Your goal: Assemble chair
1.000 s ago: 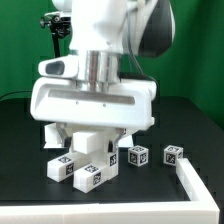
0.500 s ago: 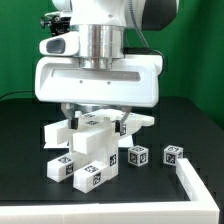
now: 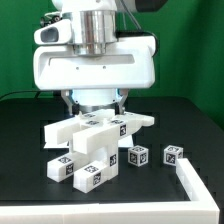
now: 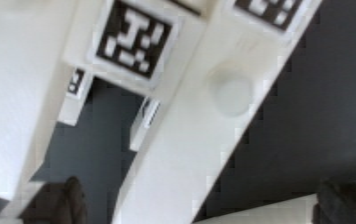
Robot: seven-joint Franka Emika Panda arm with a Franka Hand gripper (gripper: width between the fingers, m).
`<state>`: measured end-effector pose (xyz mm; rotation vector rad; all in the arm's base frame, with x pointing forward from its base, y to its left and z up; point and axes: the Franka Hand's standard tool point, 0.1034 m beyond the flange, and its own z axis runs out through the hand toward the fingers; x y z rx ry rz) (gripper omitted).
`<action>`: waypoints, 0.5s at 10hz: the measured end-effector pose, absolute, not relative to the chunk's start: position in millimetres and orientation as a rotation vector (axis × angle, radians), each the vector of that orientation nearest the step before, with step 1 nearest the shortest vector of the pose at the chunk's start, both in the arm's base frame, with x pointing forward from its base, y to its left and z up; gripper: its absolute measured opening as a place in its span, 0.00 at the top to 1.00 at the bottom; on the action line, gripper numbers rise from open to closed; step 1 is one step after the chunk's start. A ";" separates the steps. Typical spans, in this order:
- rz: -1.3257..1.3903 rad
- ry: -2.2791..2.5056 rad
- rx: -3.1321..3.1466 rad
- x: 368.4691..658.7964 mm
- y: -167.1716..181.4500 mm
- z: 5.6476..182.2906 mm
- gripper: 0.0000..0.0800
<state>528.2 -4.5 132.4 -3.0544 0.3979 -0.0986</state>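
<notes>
Nearest in the exterior view, a low white corner rail (image 3: 190, 178) lies on the black table (image 3: 25, 185) at that view's right. 2 small tagged blocks (image 3: 138, 156) sit just behind it, side by side but not touching. Toward the exterior view's left of them is the pile of chair pieces (image 3: 95, 135), long white bars leaning across one another. The gripper (image 3: 94, 103) hangs just above the pile, and its bulky white hand hides whatever lies behind. Only the wrist view shows the jaws clearly: 2 dark fingertips (image 4: 50, 200) stand wide apart, clamping nothing. Beneath them is a slotted panel (image 4: 193, 110) with a marker tag (image 4: 136, 40), blurred by closeness.
</notes>
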 end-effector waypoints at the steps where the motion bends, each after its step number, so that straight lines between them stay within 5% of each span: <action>1: -0.095 0.399 -3.057 528.1 -6.0 130.3 0.19; 5: -0.062 0.503 -3.041 511.2 2.2 121.5 0.19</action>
